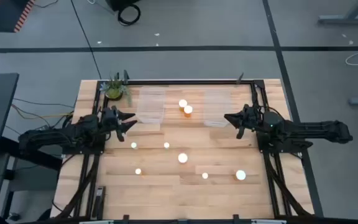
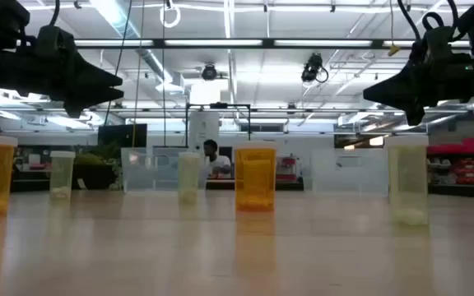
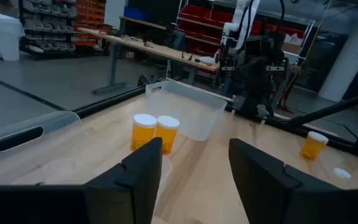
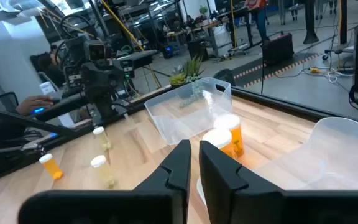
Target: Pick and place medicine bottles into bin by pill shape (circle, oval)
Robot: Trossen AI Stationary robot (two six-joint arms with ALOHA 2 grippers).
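Observation:
Several amber medicine bottles with white caps stand upright on the wooden table (image 1: 166, 186). Two of them (image 1: 186, 107) stand together between the two clear bins and also show in the left wrist view (image 3: 155, 132) and the right wrist view (image 4: 227, 137). The others stand scattered nearer the front, among them one in the middle (image 1: 183, 158) and one at the right (image 1: 240, 175). My left gripper (image 1: 131, 120) hovers open and empty above the table's left part, in front of the left bin. My right gripper (image 1: 228, 118) hovers shut and empty on the right, near the right bin.
Two clear plastic bins stand at the far edge, one left (image 1: 149, 106) and one right (image 1: 218, 107). A small green potted plant (image 1: 115, 88) stands at the far left corner. Dark rails (image 1: 260, 106) run along the table's sides. Bare wood lies between the scattered bottles.

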